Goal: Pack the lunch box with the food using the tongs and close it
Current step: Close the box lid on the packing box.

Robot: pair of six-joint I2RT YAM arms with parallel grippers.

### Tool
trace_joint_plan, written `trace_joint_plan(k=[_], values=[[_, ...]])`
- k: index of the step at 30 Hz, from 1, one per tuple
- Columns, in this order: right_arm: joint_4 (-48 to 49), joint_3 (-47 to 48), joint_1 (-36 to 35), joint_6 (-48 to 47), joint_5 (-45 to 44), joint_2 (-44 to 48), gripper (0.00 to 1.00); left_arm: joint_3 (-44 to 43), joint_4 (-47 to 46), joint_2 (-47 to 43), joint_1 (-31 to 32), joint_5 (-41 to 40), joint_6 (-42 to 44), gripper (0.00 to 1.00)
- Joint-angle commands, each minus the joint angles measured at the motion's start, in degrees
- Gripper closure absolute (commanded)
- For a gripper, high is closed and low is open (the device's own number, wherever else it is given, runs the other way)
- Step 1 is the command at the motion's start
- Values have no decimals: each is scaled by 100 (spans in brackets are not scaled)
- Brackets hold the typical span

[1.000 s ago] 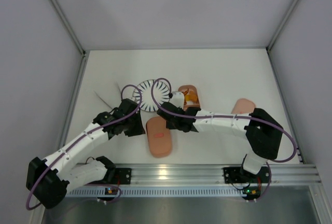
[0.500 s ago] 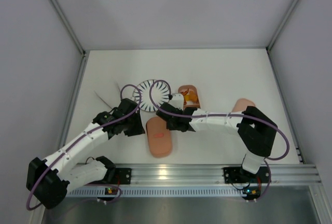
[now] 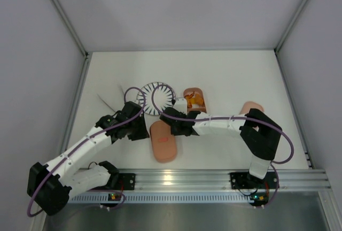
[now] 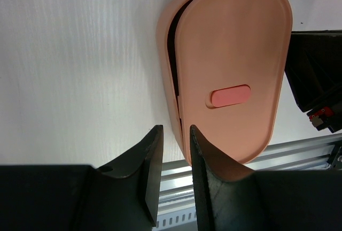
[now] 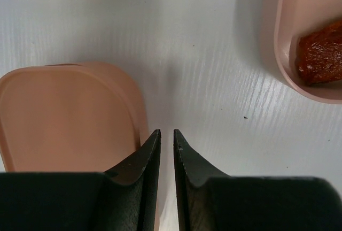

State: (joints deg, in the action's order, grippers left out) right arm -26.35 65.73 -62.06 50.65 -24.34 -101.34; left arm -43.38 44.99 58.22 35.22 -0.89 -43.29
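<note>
Since a second ago the right arm's elbow has folded in toward the counter's middle, carrying the narrow, empty right claw to the lid sitting askew on the lunch box near the front edge, while the left claw straddles its rim, so closing looks underway.

The lid is salmon-pink with a small red mark. The plate is white with dark radial stripes. The food is brown.

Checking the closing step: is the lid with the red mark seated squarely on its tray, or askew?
Askew. In the left wrist view the lid sits offset, leaving a dark gap and the tray rim exposed along one side.
</note>
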Motion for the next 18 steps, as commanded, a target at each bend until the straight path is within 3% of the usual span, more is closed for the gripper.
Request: trace_joint_plan(k=[1, 16, 18], values=[[156, 291, 54, -117, 122, -88, 85, -13, -96, -56, -33, 44, 75, 68], [-81, 589, 45, -398, 43, -193, 83, 22, -105, 49, -59, 27, 58, 68], [-107, 633, 45, -407, 52, -246, 83, 57, -52, 41, -51, -139, -21, 72]])
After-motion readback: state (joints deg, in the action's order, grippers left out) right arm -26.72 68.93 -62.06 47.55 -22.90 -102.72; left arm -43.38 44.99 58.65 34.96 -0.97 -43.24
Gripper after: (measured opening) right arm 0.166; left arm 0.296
